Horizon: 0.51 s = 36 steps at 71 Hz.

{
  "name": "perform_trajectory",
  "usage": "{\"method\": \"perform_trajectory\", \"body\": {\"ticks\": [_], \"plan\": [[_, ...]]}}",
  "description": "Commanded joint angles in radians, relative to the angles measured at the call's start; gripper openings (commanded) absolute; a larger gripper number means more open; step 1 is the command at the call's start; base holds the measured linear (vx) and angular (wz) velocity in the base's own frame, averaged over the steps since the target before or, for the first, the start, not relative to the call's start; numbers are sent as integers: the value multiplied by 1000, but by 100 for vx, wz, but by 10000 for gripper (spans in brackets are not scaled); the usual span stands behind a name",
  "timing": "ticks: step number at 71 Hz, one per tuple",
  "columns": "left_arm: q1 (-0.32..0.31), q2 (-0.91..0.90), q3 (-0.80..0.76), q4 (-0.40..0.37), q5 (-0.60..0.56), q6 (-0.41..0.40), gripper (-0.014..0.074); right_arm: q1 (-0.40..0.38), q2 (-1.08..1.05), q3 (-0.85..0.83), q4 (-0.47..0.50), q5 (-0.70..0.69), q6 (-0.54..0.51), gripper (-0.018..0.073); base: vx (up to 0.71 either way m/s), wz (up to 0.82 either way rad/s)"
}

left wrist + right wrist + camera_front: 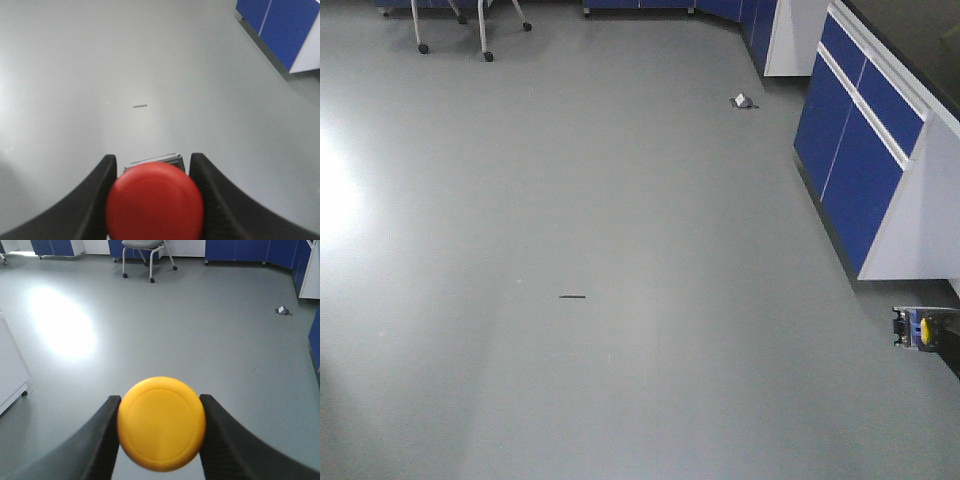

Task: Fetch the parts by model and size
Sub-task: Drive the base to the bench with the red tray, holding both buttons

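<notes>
In the left wrist view a push-button switch with a red mushroom cap [155, 200] sits between the black fingers [95, 200], its dark base edge showing just beyond the cap; my left gripper [152, 172] is shut on it above the grey floor. The right wrist view shows a yellow-capped switch [161, 423] held the same way, my right gripper [160, 407] shut on it. In the front view the yellow-capped switch [925, 329] and its dark base appear at the far right edge, held in the right gripper [918, 328]. The left gripper is out of that view.
Blue-fronted cabinets [865, 140] with white sides run along the right. A wheeled chair [145, 250] stands at the back. A small white scrap [744, 101] and a short dark strip [573, 297] lie on the grey floor. A white unit [10, 370] stands left in the right wrist view.
</notes>
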Motion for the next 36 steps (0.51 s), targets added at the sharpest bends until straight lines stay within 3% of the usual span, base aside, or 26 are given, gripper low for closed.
{"method": "perform_trajectory", "body": {"ticks": [1,36], "plan": [[-2,12,-25,7,-65,-2,3,-4,7,-25,-7,-76,-7,-10,72,8],[-2,12,-25,7,-67,-2,3,-4,7,-25,-6,-76,-7,-10,74,-3]]}}
